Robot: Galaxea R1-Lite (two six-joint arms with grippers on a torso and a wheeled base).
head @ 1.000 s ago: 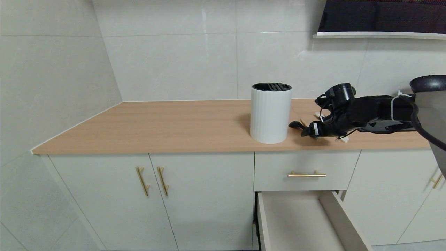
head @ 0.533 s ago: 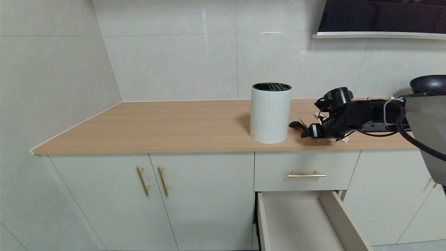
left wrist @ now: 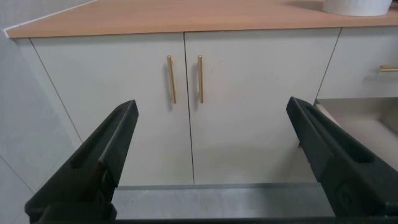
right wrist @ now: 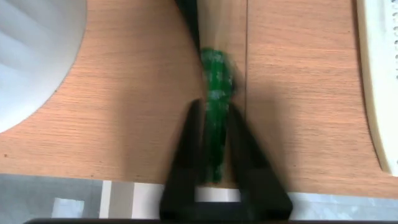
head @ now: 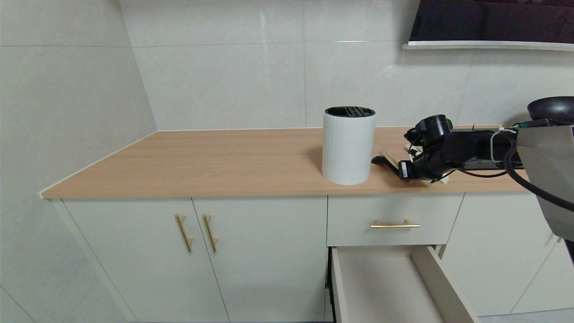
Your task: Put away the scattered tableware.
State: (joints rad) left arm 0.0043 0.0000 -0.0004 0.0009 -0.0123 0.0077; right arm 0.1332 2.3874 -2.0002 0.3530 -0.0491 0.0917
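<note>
In the head view, one wooden worktop [head: 224, 161] is running along a tiled wall. One white holder [head: 348, 148] with a dark top is standing upright on it. The right tool [head: 403, 170] is sitting low on the worktop, just beside the holder. One small dark end [head: 380, 159] of a piece of tableware is lying on the worktop between the holder and the tool. Under the worktop, two cupboard doors [head: 197, 251] are showing, each with one gold handle [head: 183, 232]. One drawer front [head: 394, 213] is wearing one more gold handle. Below it, one drawer [head: 437, 287] is standing pulled out.

In the left wrist view, the left tool [left wrist: 211, 112] is hanging low in front of the two cupboard doors, well apart from the things on the worktop. Its two fingers [left wrist: 99, 162] are standing wide apart, with nothing between them. The two gold handles are sitting side by side. The bottom of the white holder is peeking in at the worktop's edge.

In the right wrist view, the right tool's two dark fingers [right wrist: 189, 149] are squeezing one green piece of tableware [right wrist: 216, 81], one finger on each side. The green piece is lying flat on the worktop, and its pale part is pointing away from the tool. The white holder is sitting near it on one side. One pale rimmed thing [right wrist: 378, 81] is lying on the other side, apart from the green piece.
</note>
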